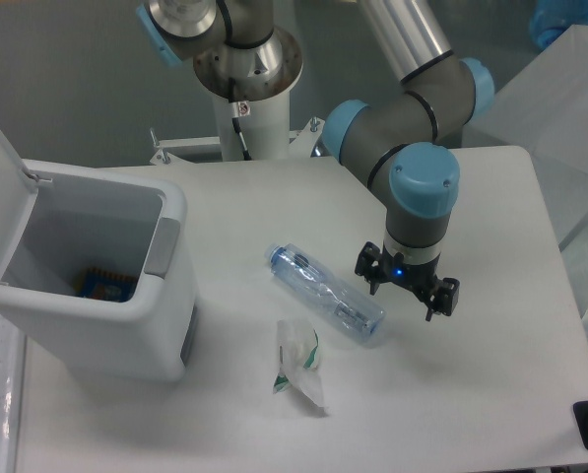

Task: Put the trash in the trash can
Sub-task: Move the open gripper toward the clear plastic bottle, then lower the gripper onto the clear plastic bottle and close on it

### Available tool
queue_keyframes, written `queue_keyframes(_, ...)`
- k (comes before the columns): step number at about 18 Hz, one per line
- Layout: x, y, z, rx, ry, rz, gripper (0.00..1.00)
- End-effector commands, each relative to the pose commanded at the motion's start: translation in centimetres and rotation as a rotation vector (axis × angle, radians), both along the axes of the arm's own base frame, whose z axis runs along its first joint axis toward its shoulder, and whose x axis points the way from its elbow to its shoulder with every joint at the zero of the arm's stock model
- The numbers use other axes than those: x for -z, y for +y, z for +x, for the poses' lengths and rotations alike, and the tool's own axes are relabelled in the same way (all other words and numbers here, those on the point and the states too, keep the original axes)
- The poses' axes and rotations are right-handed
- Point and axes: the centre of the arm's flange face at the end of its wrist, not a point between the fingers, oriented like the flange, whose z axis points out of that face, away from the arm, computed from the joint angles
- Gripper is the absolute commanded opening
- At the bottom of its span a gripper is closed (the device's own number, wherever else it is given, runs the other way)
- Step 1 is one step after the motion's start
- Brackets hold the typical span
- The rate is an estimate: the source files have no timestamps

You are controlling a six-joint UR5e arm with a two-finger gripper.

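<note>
We see the gripper [406, 290] hanging above the table [471, 394] with its two fingers spread wide and nothing between them; a small blue light glows on its body. It sits just beside the right end of the bottle [326, 294], which lies on its side on the table, running diagonally from upper left to lower right. The wrapper [298, 363] lies crumpled on the table near the bottle, below it in the view and apart from the gripper. The bin [106, 286] stands at the left edge of the table, well apart from both pieces, with its lid [0, 177] flipped up and open. Inside we make out a small dark object [104, 284] at the bottom.
</note>
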Motion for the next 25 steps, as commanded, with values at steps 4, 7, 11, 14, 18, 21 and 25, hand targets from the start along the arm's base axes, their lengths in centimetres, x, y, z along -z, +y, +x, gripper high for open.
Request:
queue_keyframes(4,0.2,0.3,0.2,-0.029,-0.005,0.001,1.00)
queue_keyframes(7,0.4,1.0,1.1,-0.106,-0.017,0.008,1.00)
queue_keyframes(11,1.9,2.3,3.3,-0.248,-0.050,0.003,1.00)
queue_keyframes(14,2.6,2.6,3.4,-0.413,-0.069,0.011,1.00)
queue_keyframes(18,3.3,2.6,5.3,-0.518,-0.090,0.000,1.00)
queue_keyframes(21,4.9,2.5,5.4,-0.652,-0.105,-0.016,1.00)
queue_keyframes(25,6.0,2.1,5.4,-0.747,-0.080,-0.052,1.00)
